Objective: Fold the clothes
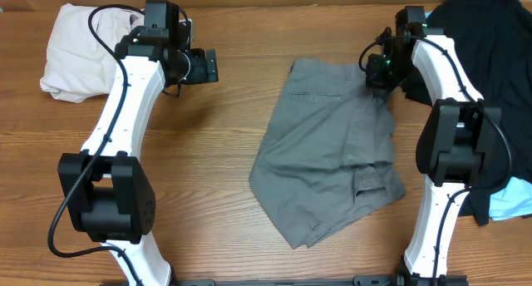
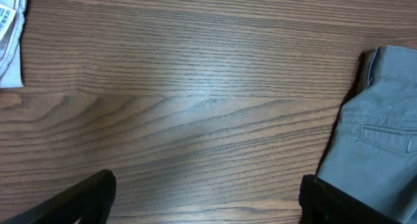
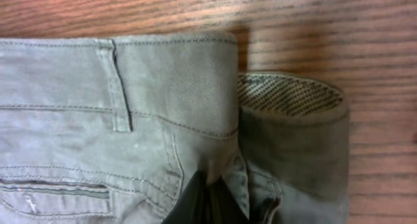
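— Where are the shorts?
— I see the shorts (image 1: 328, 149) lying mid-table (image 1: 216, 153), waistband toward 12 o'clock, pocket (image 1: 316, 96) face up, legs rumpled toward 6.
— And your right gripper?
— My right gripper (image 1: 378, 76) sits at their 1 o'clock corner. On its wrist camera the fingers (image 3: 195, 201) are pinched together on the waistband fabric, which curls over just beside them at 3 o'clock.
— The left?
— My left gripper (image 1: 209, 67) hangs over bare wood at the shorts' 9 o'clock, apart from them, its fingers spread wide, holding nothing.
— Other clothes?
— A cream garment (image 1: 79, 53) at 10 o'clock, partly under my left arm. A black T-shirt (image 1: 490, 53) at 2 o'clock, beside my right arm.
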Action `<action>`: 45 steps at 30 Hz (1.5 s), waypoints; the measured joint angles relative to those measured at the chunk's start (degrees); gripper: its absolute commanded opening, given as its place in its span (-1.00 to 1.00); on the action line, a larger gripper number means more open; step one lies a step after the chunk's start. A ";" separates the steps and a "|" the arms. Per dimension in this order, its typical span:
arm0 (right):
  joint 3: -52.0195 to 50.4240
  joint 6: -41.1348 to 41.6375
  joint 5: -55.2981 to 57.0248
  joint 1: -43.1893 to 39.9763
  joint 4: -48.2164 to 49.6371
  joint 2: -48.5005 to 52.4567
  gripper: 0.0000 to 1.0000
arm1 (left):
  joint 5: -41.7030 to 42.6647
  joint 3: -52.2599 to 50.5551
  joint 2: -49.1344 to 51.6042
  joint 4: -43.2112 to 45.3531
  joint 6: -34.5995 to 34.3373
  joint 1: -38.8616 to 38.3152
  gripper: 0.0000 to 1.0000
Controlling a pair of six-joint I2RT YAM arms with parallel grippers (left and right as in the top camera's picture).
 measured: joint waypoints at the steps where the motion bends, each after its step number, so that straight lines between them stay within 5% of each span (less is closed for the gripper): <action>1: 0.85 0.02 -0.28 0.07 -1.14 0.04 -0.92 | 0.00 0.02 0.00 0.02 -0.07 0.00 0.85; 12: 28.22 2.67 -6.88 10.97 -17.57 0.48 -0.92 | -4.68 13.33 0.00 -6.29 0.72 4.33 1.00; 30: 29.03 14.01 -8.87 51.30 -15.54 0.57 -0.92 | -11.15 15.89 -0.02 -8.37 4.39 14.97 1.00; 33: 29.03 13.09 -9.51 54.99 -18.69 0.57 -0.67 | -11.28 15.89 -0.02 -8.28 4.39 16.63 1.00; 36: 29.03 9.90 -12.07 56.54 -24.15 0.57 -0.12 | -11.39 15.89 -0.02 -7.85 4.39 17.20 1.00; 43: 29.07 5.86 -13.64 52.09 -28.46 -0.66 0.50 | -10.08 15.89 -0.02 -6.84 4.59 17.18 0.95; 45: 29.11 6.75 -10.69 47.74 -28.48 -2.51 0.54 | -6.12 15.89 -0.02 -6.86 5.81 17.11 0.92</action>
